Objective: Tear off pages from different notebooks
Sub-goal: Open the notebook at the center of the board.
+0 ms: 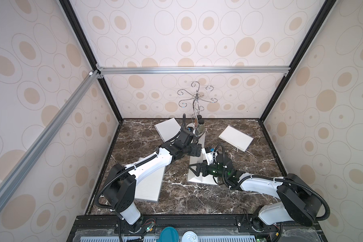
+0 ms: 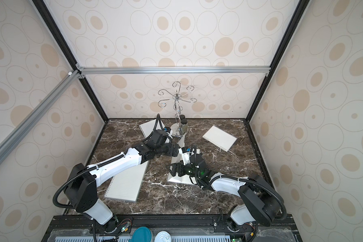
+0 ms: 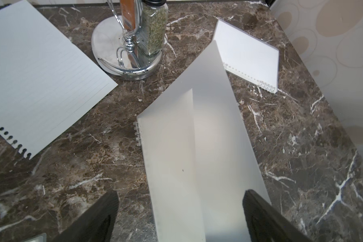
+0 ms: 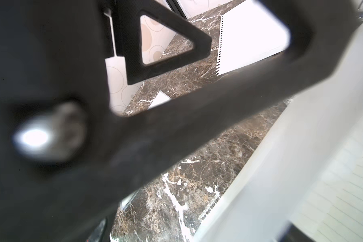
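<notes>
At the far left a loose lined white sheet (image 1: pixel 168 128) with punched holes along one edge lies flat on the brown marble surface (image 1: pixel 197 199), so one page looks already torn off; nearer, a lined spiral-bound notebook (image 1: pixel 150 188) lies partly under the left arm (image 1: pixel 151 165). The left pincer (image 3: pixel 180 193) stands wide, fingers (image 3: pixel 101 213) either side of the raised frosted grey cover (image 3: pixel 218 125) of the middle notebook (image 1: pixel 193 178), gripping nothing. The right pincer (image 1: pixel 195 169) hovers over that pad, spread and empty. The plain white notebook (image 1: pixel 236 138) far right lies flat, seemingly untouched. Both wrist views show the lifted cover's coil (image 3: pixel 137 134); only the right wrist view the lined page (image 4: pixel 333 188) beneath; only the top views more than a corner of the nearest pad
</notes>
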